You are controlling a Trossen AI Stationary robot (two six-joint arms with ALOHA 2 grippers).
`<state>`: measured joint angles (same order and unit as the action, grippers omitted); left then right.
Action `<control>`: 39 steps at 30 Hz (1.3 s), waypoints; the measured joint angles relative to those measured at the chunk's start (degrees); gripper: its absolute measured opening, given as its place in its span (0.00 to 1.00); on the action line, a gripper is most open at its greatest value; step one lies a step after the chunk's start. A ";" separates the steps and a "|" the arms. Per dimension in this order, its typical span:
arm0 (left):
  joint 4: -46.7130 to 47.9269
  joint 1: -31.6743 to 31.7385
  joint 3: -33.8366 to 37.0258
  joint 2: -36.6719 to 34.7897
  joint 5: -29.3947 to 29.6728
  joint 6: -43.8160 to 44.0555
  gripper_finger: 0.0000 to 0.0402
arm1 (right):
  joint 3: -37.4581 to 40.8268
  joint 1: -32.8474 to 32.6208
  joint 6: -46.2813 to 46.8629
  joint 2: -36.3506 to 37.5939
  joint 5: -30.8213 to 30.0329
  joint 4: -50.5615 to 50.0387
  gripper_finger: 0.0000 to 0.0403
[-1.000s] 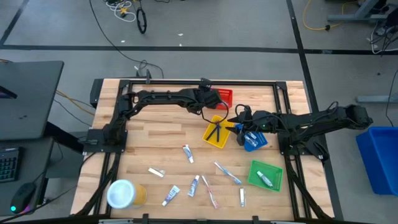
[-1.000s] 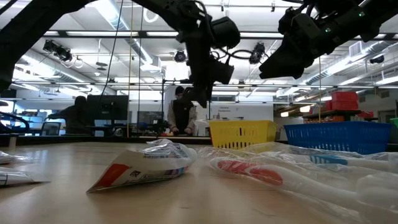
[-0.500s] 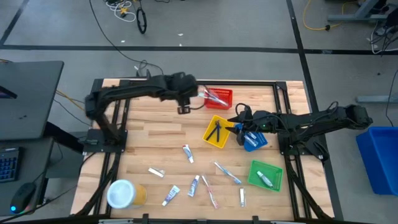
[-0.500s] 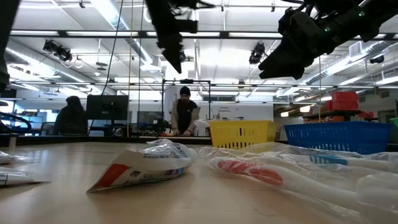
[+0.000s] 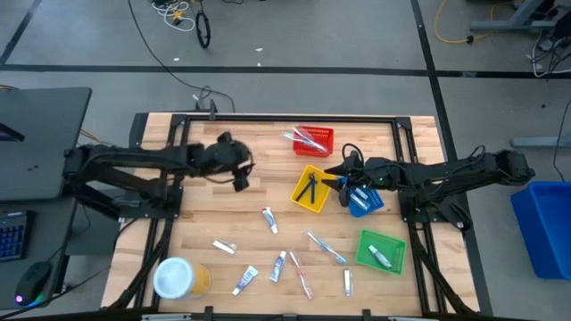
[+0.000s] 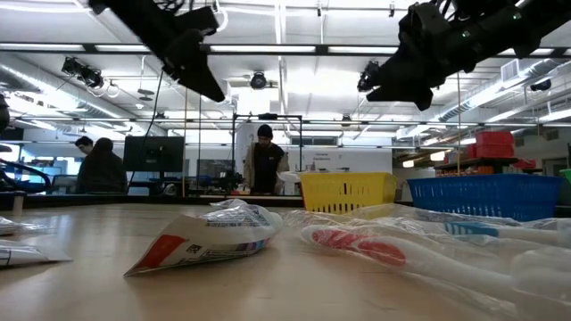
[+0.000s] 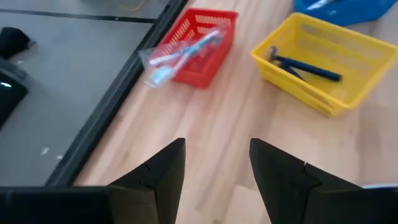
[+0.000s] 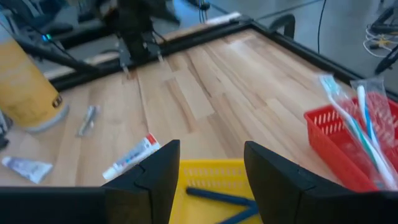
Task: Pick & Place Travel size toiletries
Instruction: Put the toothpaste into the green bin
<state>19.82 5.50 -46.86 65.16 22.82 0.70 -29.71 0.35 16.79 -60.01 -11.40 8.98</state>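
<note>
Wrapped toothbrushes (image 5: 310,138) lie in the red tray (image 5: 323,141), one end sticking out over its rim (image 7: 160,62). Two dark razors lie in the yellow tray (image 5: 299,198). White tubes (image 5: 269,218), a silvery packet (image 5: 223,247) and more toothbrushes (image 5: 326,247) lie loose on the near half of the table. Another tube (image 5: 380,256) sits in the green tray (image 5: 390,239). My left gripper (image 5: 239,176) hovers open over bare wood, left of the yellow tray. My right gripper (image 5: 343,183) hangs open between the yellow tray and the blue tray (image 5: 368,205).
A large yellow tub with a white top (image 5: 178,277) stands at the near left corner. A dark metal frame (image 5: 268,116) runs round the table edge. Bare wood (image 5: 223,209) lies between my left gripper and the loose items. People stand in the room beyond the table (image 6: 266,165).
My left gripper has drawn back from over the red tray, swinging toward the table's left and somewhat nearer, staying high above the wood. The wrapped toothbrushes, hidden under it before, now show lying in the red tray. My right arm has kept its place.
</note>
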 joint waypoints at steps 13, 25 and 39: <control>-19.07 -7.54 14.57 -3.55 -2.68 -1.42 0.47 | 0.02 -3.12 -0.25 -3.36 0.02 10.47 0.48; -27.14 -8.44 18.06 -3.45 -5.72 -6.01 0.47 | -3.09 -8.58 1.31 -17.54 -0.15 24.40 0.48; -32.11 -8.42 18.08 -3.43 -5.68 -5.91 0.47 | -22.59 -14.74 -0.84 -28.13 -2.86 3.95 0.46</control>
<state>-12.29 -2.92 -28.77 61.73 17.14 -5.21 -52.30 -14.39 15.94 -88.14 -14.26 12.94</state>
